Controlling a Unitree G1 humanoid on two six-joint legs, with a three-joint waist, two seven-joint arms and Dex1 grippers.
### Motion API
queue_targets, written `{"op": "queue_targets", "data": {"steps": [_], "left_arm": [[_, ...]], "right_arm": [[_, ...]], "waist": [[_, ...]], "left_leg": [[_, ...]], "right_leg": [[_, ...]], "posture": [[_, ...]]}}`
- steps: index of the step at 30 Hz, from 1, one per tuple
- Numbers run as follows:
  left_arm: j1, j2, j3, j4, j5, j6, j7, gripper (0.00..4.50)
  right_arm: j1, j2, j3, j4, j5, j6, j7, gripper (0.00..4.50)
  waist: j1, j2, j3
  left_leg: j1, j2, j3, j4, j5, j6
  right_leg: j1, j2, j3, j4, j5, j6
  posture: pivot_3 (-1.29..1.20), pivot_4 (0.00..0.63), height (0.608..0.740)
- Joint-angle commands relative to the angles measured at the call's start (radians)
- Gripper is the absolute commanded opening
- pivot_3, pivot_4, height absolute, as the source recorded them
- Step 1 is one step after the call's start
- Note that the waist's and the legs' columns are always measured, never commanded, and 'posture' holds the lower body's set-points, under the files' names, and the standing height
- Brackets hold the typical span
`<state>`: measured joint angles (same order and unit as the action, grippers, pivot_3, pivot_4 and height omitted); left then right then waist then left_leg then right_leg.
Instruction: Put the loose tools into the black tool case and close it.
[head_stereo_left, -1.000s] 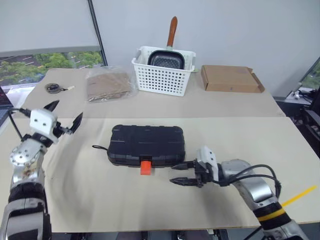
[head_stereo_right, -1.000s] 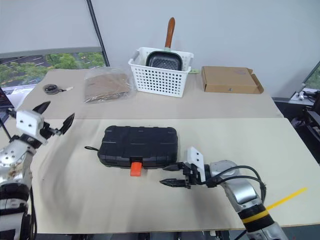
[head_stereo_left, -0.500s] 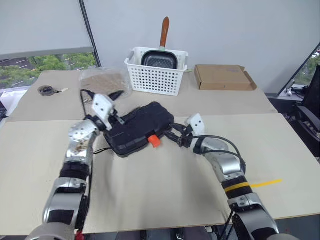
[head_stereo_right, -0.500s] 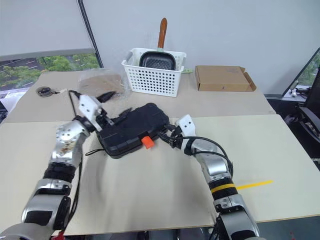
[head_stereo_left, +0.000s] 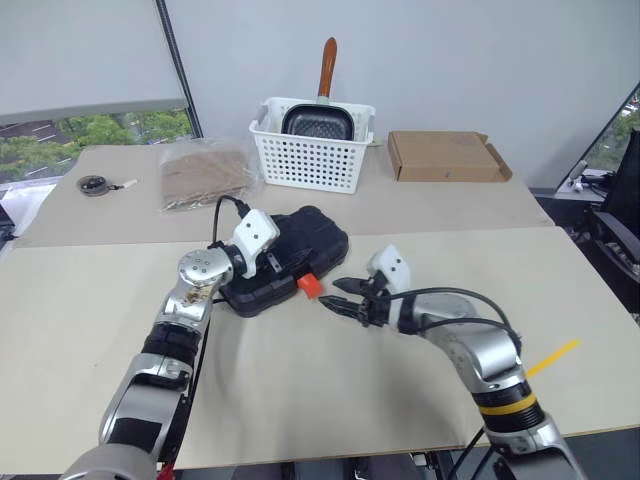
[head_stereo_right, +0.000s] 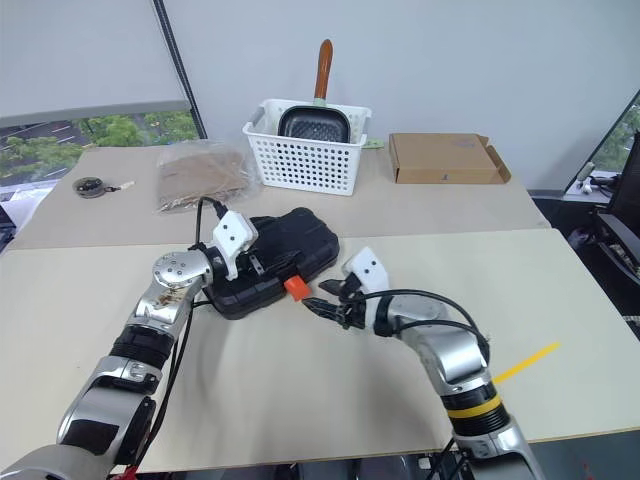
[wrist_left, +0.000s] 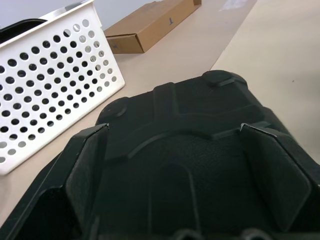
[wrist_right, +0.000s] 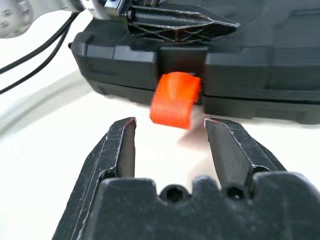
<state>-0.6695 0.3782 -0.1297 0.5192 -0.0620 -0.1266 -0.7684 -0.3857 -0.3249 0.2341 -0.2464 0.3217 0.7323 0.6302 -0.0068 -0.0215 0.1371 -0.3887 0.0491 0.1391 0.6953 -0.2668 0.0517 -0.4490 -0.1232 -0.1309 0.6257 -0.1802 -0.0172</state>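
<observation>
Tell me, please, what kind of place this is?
Probably an office-like test room or lab, not a home: broad beige worktables pushed together, a plain grey wall, a large window with a roller blind and trees outside, and yellow tape marking the table.

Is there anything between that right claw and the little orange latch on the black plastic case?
Nothing visible. The right gripper is open and lined up with the orange latch on the black moulded-plastic tool case, with only bare beige table between them.
</observation>
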Motion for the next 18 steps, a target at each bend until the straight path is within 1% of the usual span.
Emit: {"op": "queue_targets", "data": {"steps": [1, 3, 6, 7, 8, 9, 10, 18], "left_arm": [[0.054, -0.021, -0.046, 0.039, 0.051, 0.054, 0.012, 4.50], [0.062, -0.027, -0.040, 0.039, 0.052, 0.062, 0.028, 4.50], [0.070, -0.035, -0.032, 0.031, 0.048, 0.075, 0.043, 4.50], [0.074, -0.037, -0.030, 0.026, 0.046, 0.078, 0.047, 4.50], [0.077, -0.038, -0.029, 0.020, 0.044, 0.083, 0.050, 4.50], [0.080, -0.039, -0.029, 0.015, 0.043, 0.087, 0.052, 4.50], [0.085, -0.039, -0.028, 0.010, 0.043, 0.091, 0.057, 4.50], [0.091, -0.036, -0.018, 0.014, 0.045, 0.093, 0.074, 4.50]], "right_arm": [[-0.028, 0.024, 0.017, -0.048, -0.034, 0.067, -0.083, 2.57], [-0.037, 0.035, 0.028, -0.047, -0.061, 0.088, -0.121, 2.57], [-0.045, 0.050, 0.042, -0.044, -0.095, 0.098, -0.167, 3.30], [-0.048, 0.052, 0.047, -0.042, -0.106, 0.097, -0.177, 3.68], [-0.049, 0.059, 0.047, -0.042, -0.110, 0.100, -0.188, 3.97], [-0.050, 0.065, 0.046, -0.041, -0.113, 0.105, -0.196, 4.40], [-0.051, 0.073, 0.048, -0.042, -0.112, 0.110, -0.200, 4.46], [-0.059, 0.105, 0.048, -0.046, -0.102, 0.141, -0.210, 4.46]], "waist": [[0.004, 0.000, -0.001], [0.007, 0.001, -0.002], [0.007, 0.001, -0.002], [0.007, 0.001, -0.003], [0.007, 0.001, -0.003], [0.007, 0.001, -0.003], [0.007, 0.001, -0.003], [0.006, 0.001, -0.003]], "left_leg": [[0.001, 0.000, 0.000, 0.000, -0.001, -0.002], [0.001, 0.000, 0.000, 0.000, -0.001, -0.002], [0.001, -0.001, 0.000, 0.000, 0.000, 0.001], [0.001, -0.001, 0.000, 0.000, 0.002, 0.004], [0.001, -0.001, 0.000, 0.000, 0.002, 0.005], [0.001, -0.001, 0.000, 0.000, 0.002, 0.005], [0.001, -0.001, 0.000, -0.001, 0.002, 0.005], [0.001, -0.001, 0.000, -0.001, 0.002, 0.005]], "right_leg": [[0.001, 0.000, 0.000, 0.000, 0.000, 0.000], [0.001, -0.001, 0.000, 0.000, 0.000, 0.000], [0.001, -0.001, 0.001, 0.000, 0.000, 0.000], [0.001, -0.001, 0.001, 0.000, 0.000, 0.000], [0.001, 0.000, 0.001, 0.000, 0.000, 0.000], [0.001, 0.000, 0.001, 0.000, 0.000, 0.000], [0.001, 0.000, 0.001, -0.001, 0.000, 0.000], [0.001, 0.000, 0.002, -0.001, 0.000, 0.000]], "posture": [[0.00, 0.150, 0.700], [0.00, 0.150, 0.700], [0.00, 0.150, 0.700], [0.00, 0.150, 0.700], [0.00, 0.150, 0.700], [0.00, 0.150, 0.700], [0.00, 0.150, 0.700], [0.00, 0.150, 0.700]]}}
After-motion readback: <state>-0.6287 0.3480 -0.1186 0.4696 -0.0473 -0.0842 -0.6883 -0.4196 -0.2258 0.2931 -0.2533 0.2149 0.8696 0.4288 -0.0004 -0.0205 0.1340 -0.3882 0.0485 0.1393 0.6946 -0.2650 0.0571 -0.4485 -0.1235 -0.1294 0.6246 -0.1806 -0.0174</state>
